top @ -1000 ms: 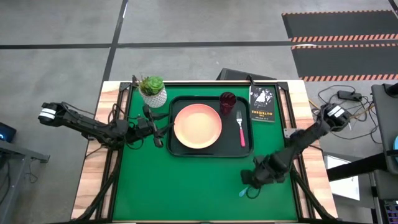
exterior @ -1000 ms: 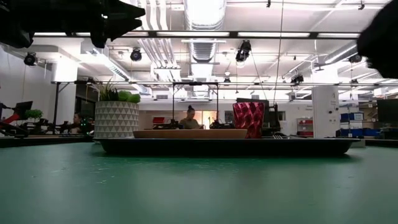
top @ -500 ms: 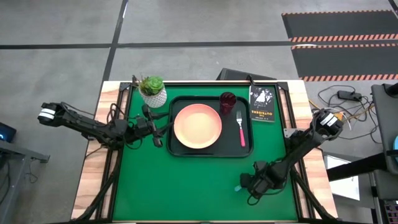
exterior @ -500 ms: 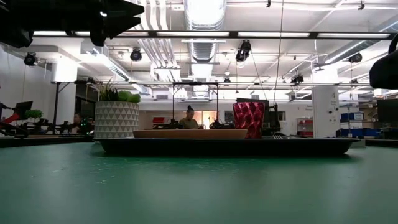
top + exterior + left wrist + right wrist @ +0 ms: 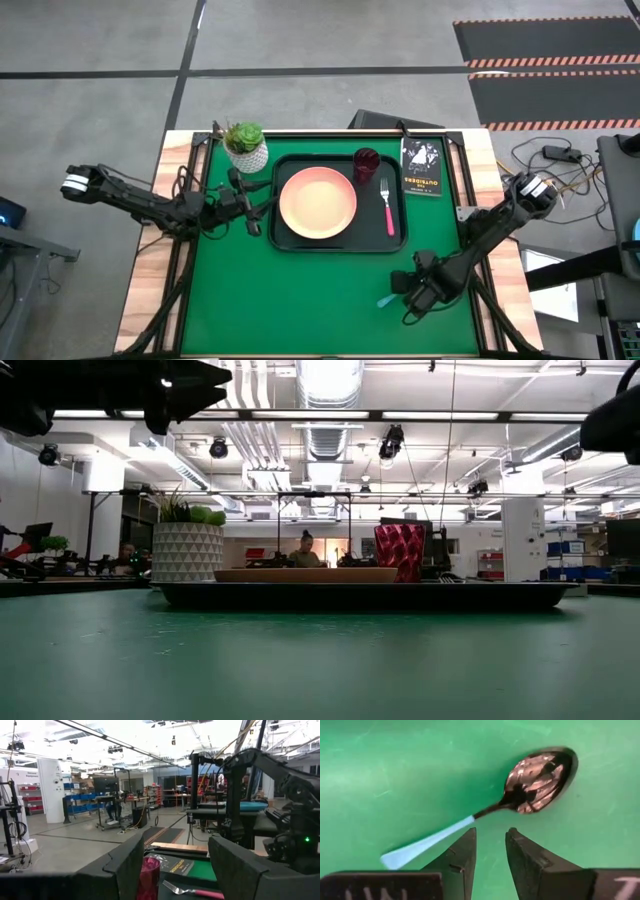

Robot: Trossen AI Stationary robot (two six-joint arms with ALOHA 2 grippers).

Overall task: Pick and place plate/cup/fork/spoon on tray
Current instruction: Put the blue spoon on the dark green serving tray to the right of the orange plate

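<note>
The right tool (image 5: pixel 490 847) hangs just above the spoon (image 5: pixel 485 810), fingers parted slightly and gripping nothing. The spoon lies on the green surface (image 5: pixel 300 300), well apart from the tray (image 5: pixel 283 240). The left tool (image 5: pixel 252 215) waits beside the tray, released.

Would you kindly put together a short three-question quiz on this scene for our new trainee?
1. True or false: the spoon already lies on the tray.
2. What stands nearest the fork on the tray? A) the plate B) the cup C) the white plant pot
3. Which gripper is over the spoon, and are its fingers on it?

Key: 1. False; it lies on the green mat. 2. B. 3. The right gripper; its fingers are slightly apart, not gripping. The left gripper waits beside the tray.
</note>
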